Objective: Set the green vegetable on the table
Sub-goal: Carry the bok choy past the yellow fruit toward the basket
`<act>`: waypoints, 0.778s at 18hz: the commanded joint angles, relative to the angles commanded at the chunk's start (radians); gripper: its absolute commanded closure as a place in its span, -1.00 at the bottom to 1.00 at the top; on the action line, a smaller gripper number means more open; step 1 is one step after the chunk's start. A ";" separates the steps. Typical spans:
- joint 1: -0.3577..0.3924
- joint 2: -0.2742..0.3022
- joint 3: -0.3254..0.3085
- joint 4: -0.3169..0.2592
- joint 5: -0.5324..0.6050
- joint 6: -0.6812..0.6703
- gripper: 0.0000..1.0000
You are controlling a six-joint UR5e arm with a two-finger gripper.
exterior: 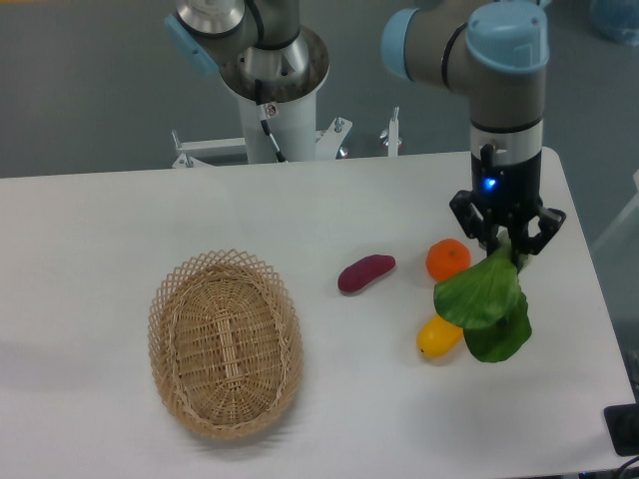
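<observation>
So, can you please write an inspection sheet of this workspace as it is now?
Surface: white table, nothing spilled.
Job's things: green vegetable hangs from the tool, leaves down, above the table.
Clutter: basket, empty; purple sweet potato; orange; yellow fruit, partly behind the leaves.
Grippers: tool shut on the vegetable's stem.
Cables: black cable at the arm base.
Surroundings: grey floor; dark object at the right edge.

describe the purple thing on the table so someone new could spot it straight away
Start at the wicker basket on the white table and look right. The purple sweet potato lies alone there, left of the orange fruit. It is the only dark purple, elongated item.
</observation>
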 joint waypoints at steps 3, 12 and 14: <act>-0.034 -0.034 0.003 0.025 0.000 -0.071 0.26; -0.126 -0.170 0.002 0.081 0.017 -0.145 0.26; -0.140 -0.198 0.002 0.087 0.012 -0.138 0.26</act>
